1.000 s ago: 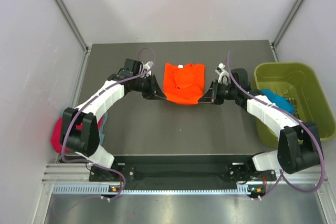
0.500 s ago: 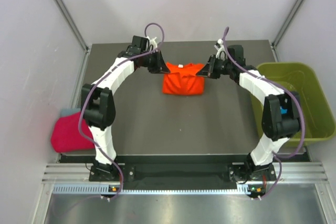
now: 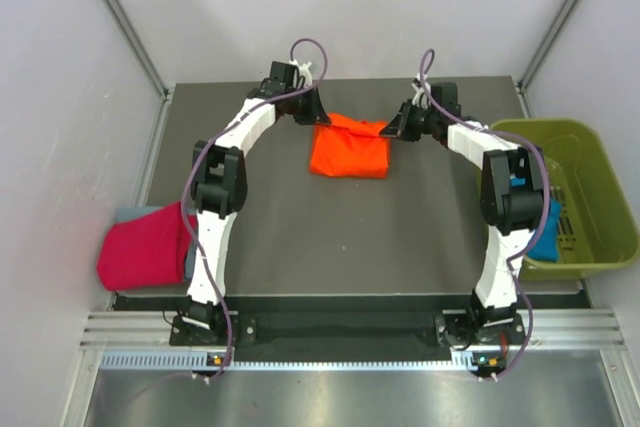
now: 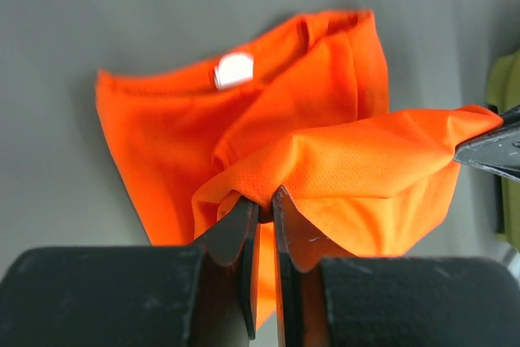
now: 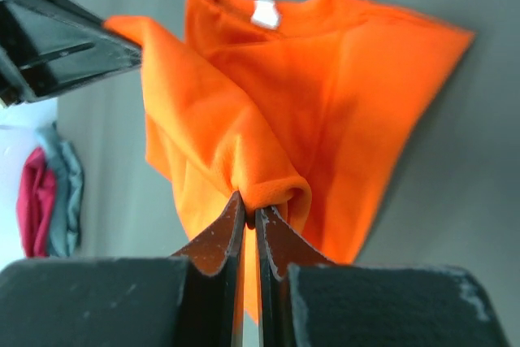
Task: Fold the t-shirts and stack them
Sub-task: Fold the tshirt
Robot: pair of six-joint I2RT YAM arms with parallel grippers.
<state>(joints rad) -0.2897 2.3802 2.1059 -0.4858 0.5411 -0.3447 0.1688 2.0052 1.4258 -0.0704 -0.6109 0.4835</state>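
Well to the left of the left fingers (image 4: 248,219), a magenta-pink t-shirt (image 3: 142,255) is seen at the left edge of the worktop (image 3: 300,237), with a strip of a grey-blue one (image 3: 126,214) showing beside it. The left fingers are closed on a bunched fold of the orange t-shirt (image 3: 350,152), raised off the cloth beneath. Between the two sets of fingers that fold is stretched, while the rest of the shirt lies below them, its white tag (image 4: 234,69) turned upward. The fold's other end is pinched tight by the right fingers (image 5: 240,221). Farther right, beyond those fingers, a teal-blue t-shirt (image 3: 545,237) is held in the olive-green bin (image 3: 605,172).
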